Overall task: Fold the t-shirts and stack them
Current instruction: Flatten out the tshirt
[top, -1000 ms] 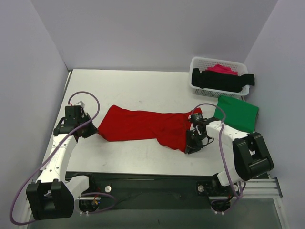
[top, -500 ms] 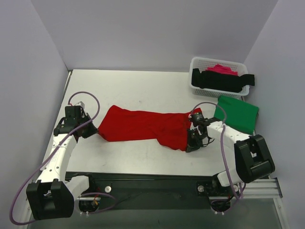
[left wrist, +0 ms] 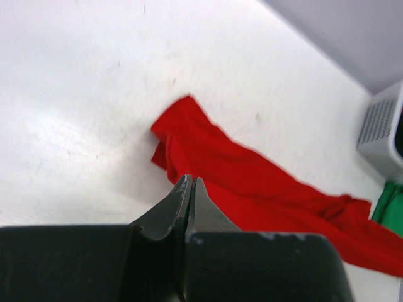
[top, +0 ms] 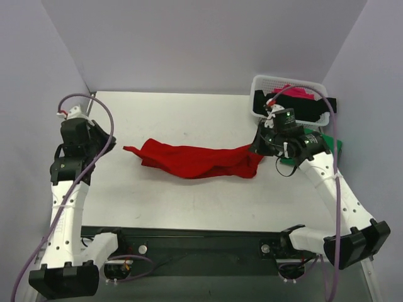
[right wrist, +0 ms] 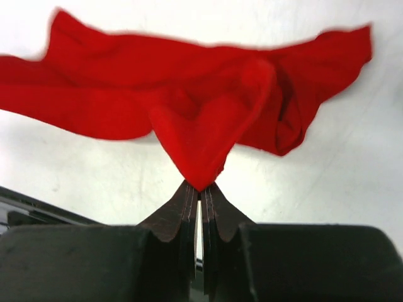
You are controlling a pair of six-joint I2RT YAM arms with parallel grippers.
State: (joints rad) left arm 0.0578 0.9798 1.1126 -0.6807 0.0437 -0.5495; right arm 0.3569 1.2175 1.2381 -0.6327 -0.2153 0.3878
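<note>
The large red t-shirt (top: 195, 161) lies bunched in a long strip across the middle of the table. My right gripper (top: 257, 150) is shut on its right end and holds that end lifted; in the right wrist view a fold of red cloth (right wrist: 208, 132) is pinched at the fingertips (right wrist: 200, 187). My left gripper (top: 107, 141) is raised left of the shirt's left tip, shut and empty (left wrist: 190, 180), with the red shirt (left wrist: 252, 176) lying beyond it. A green t-shirt (top: 336, 146) is mostly hidden behind the right arm. Black (top: 315, 111) and pink (top: 302, 92) t-shirts are in the basket.
The white lattice basket (top: 257, 84) stands at the back right, with the black shirt hanging over its right rim. It also shows in the left wrist view (left wrist: 378, 126). Grey walls close the table at the left, back and right.
Both arms have risen from the table. The left gripper has come away from the shirt's left edge and moved back left. The right gripper has lifted the right end up and back, bunching the shirt.
</note>
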